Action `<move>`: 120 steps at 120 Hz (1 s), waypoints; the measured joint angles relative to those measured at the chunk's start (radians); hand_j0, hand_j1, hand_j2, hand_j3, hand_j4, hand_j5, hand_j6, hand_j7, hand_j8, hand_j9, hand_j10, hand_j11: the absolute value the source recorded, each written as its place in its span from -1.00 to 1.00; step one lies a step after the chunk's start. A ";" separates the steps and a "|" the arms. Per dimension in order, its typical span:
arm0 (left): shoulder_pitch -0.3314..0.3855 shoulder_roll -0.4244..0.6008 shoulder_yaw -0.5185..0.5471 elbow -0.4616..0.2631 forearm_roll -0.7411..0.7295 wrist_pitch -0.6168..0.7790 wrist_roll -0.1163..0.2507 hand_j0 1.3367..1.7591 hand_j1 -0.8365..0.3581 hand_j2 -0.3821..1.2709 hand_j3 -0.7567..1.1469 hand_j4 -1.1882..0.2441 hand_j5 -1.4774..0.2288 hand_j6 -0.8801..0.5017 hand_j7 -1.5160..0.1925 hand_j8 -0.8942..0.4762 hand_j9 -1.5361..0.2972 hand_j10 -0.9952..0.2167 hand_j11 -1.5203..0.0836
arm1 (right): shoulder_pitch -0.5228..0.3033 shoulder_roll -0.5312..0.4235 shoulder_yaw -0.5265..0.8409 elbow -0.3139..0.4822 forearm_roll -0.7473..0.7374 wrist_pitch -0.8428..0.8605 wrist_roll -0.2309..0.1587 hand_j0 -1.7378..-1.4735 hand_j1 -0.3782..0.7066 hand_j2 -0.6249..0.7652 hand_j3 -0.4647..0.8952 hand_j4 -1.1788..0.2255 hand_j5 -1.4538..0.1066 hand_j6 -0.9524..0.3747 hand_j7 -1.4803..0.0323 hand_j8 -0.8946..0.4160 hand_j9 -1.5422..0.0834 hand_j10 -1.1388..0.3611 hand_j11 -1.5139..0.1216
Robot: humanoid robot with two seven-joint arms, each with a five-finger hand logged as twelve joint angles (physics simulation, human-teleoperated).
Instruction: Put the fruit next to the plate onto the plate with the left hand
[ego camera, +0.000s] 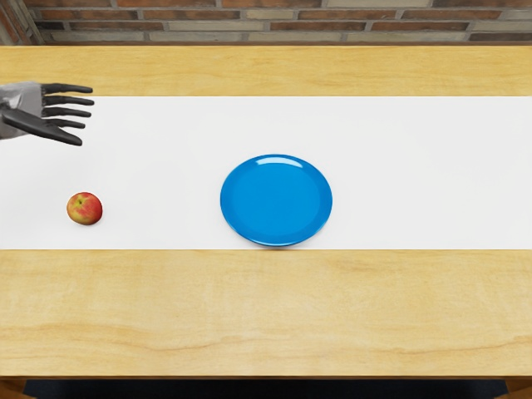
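Your left hand [51, 111] hangs at the far left with its fingers spread and nothing in them, set to reach down. The apple [85, 208] sits on the white strip [416, 166], well left of the blue plate [276, 200], so nothing blocks your carry

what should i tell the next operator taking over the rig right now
Left hand: open, fingers spread, holding nothing, at the far left above the white runner. Right hand: not in view.
Apple: lying on the runner, left of the plate, nearer the camera than the left hand, not touched.
Blue plate: middle of the runner, nothing on it.
Done: nothing yet; no grasp made.
Left: bring the left hand to the apple, grasp it, carry it right and set it on the plate.
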 joint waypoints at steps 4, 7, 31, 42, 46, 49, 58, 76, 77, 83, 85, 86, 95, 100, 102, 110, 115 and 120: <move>-0.001 0.000 0.000 -0.001 0.000 0.000 0.000 0.52 0.49 -0.48 -0.20 0.32 0.36 -0.08 0.40 -0.05 0.33 0.24 0.50 | 0.000 0.000 0.000 0.000 0.000 0.000 0.001 -0.40 -0.87 -0.11 -0.32 0.63 0.81 0.38 0.90 0.31 0.84 0.47 0.80; -0.005 0.000 0.000 -0.004 0.000 0.000 0.000 0.52 0.49 -0.48 -0.20 0.32 0.36 -0.08 0.40 -0.05 0.33 0.24 0.50 | 0.000 0.000 0.000 0.000 0.000 0.000 0.001 -0.40 -0.87 -0.11 -0.32 0.63 0.81 0.38 0.90 0.31 0.84 0.47 0.80; -0.005 0.076 0.000 -0.115 0.093 0.000 0.006 0.52 0.49 -0.48 -0.20 0.31 0.36 -0.08 0.40 -0.05 0.33 0.24 0.50 | 0.001 0.000 0.001 0.000 0.000 0.000 0.002 -0.40 -0.87 -0.11 -0.32 0.63 0.81 0.38 0.90 0.31 0.84 0.47 0.80; -0.003 0.193 -0.003 -0.261 0.177 0.000 0.008 0.52 0.49 -0.48 -0.20 0.31 0.36 -0.08 0.40 -0.05 0.33 0.24 0.50 | 0.001 0.000 0.001 0.000 0.000 0.000 0.002 -0.40 -0.87 -0.11 -0.32 0.63 0.81 0.38 0.90 0.31 0.84 0.47 0.80; 0.004 0.220 -0.003 -0.316 0.211 0.000 0.008 0.52 0.49 -0.48 -0.20 0.31 0.36 -0.08 0.40 -0.05 0.33 0.24 0.50 | 0.001 0.000 0.001 0.000 0.000 0.000 0.002 -0.40 -0.87 -0.11 -0.32 0.63 0.81 0.38 0.90 0.31 0.84 0.47 0.80; 0.026 0.245 -0.003 -0.364 0.243 0.000 0.008 0.52 0.49 -0.48 -0.20 0.31 0.36 -0.08 0.40 -0.06 0.33 0.24 0.50 | 0.001 0.000 0.001 0.000 0.000 0.000 0.002 -0.40 -0.87 -0.11 -0.32 0.63 0.81 0.38 0.90 0.31 0.84 0.47 0.80; 0.071 0.298 -0.004 -0.501 0.336 0.004 0.008 0.52 0.49 -0.48 -0.20 0.31 0.36 -0.09 0.40 -0.06 0.33 0.23 0.50 | 0.002 0.000 0.001 0.000 0.000 0.000 0.002 -0.40 -0.87 -0.11 -0.32 0.63 0.81 0.38 0.90 0.31 0.84 0.47 0.80; 0.134 0.324 -0.001 -0.654 0.483 0.180 0.009 0.52 0.50 -0.47 -0.20 0.31 0.36 -0.09 0.40 -0.06 0.33 0.23 0.50 | 0.002 0.000 0.002 0.000 0.000 0.000 0.002 -0.40 -0.87 -0.11 -0.32 0.63 0.81 0.38 0.90 0.31 0.84 0.47 0.80; 0.135 0.323 -0.001 -0.659 0.490 0.193 0.009 0.52 0.50 -0.47 -0.20 0.31 0.36 -0.09 0.40 -0.06 0.33 0.23 0.50 | 0.002 0.000 0.002 0.000 0.000 0.000 0.002 -0.40 -0.87 -0.11 -0.32 0.63 0.81 0.38 0.90 0.31 0.84 0.47 0.80; 0.142 0.316 0.001 -0.681 0.536 0.279 0.010 0.52 0.50 -0.47 -0.20 0.31 0.36 -0.09 0.40 -0.06 0.33 0.23 0.50 | 0.002 0.000 0.002 0.000 0.000 0.000 0.002 -0.40 -0.87 -0.11 -0.32 0.63 0.81 0.38 0.90 0.31 0.84 0.47 0.80; 0.143 0.310 0.001 -0.687 0.550 0.306 0.014 0.52 0.50 -0.47 -0.20 0.31 0.36 -0.09 0.40 -0.06 0.33 0.23 0.50 | 0.002 0.000 0.002 0.000 0.000 0.000 0.002 -0.40 -0.87 -0.11 -0.32 0.63 0.81 0.38 0.90 0.31 0.84 0.47 0.80; 0.143 0.308 0.001 -0.689 0.558 0.319 0.017 0.52 0.50 -0.47 -0.20 0.31 0.36 -0.09 0.40 -0.06 0.33 0.23 0.50 | 0.002 0.000 0.002 0.000 0.000 0.000 0.002 -0.40 -0.87 -0.11 -0.32 0.63 0.81 0.38 0.90 0.31 0.84 0.47 0.80; 0.145 0.279 0.005 -0.704 0.618 0.424 0.062 0.52 0.50 -0.47 -0.20 0.31 0.35 -0.09 0.40 -0.07 0.33 0.23 0.50 | 0.006 0.000 0.002 0.000 0.000 0.000 0.001 -0.40 -0.87 -0.11 -0.32 0.63 0.81 0.38 0.90 0.31 0.84 0.47 0.80; 0.141 0.240 0.017 -0.708 0.645 0.479 0.099 0.52 0.50 -0.47 -0.20 0.31 0.35 -0.09 0.40 -0.07 0.33 0.23 0.50 | 0.008 0.000 0.002 0.000 0.000 0.000 0.001 -0.40 -0.87 -0.11 -0.32 0.63 0.81 0.38 0.90 0.31 0.84 0.47 0.80; 0.139 0.230 0.024 -0.708 0.657 0.502 0.113 0.52 0.50 -0.47 -0.20 0.31 0.35 -0.09 0.40 -0.07 0.33 0.23 0.50 | 0.008 0.000 0.002 0.000 0.000 0.000 0.001 -0.40 -0.87 -0.11 -0.32 0.63 0.81 0.38 0.90 0.31 0.84 0.47 0.80; 0.131 0.206 0.066 -0.711 0.697 0.595 0.169 0.52 0.50 -0.47 -0.20 0.31 0.36 -0.09 0.40 -0.07 0.33 0.23 0.50 | 0.010 0.000 0.002 0.000 0.000 0.000 0.001 -0.40 -0.87 -0.11 -0.32 0.63 0.81 0.38 0.90 0.31 0.84 0.47 0.80; 0.131 0.206 0.090 -0.711 0.717 0.646 0.197 0.52 0.50 -0.47 -0.20 0.30 0.35 -0.10 0.40 -0.07 0.33 0.22 0.50 | 0.011 0.000 0.002 0.000 0.000 0.000 0.001 -0.40 -0.87 -0.11 -0.32 0.63 0.81 0.38 0.90 0.31 0.84 0.47 0.80; 0.132 0.191 0.110 -0.711 0.737 0.687 0.227 0.52 0.50 -0.47 -0.20 0.31 0.36 -0.09 0.40 -0.07 0.33 0.23 0.50 | 0.011 0.000 0.002 0.000 0.000 0.000 0.001 -0.40 -0.87 -0.11 -0.32 0.63 0.81 0.38 0.90 0.31 0.84 0.47 0.80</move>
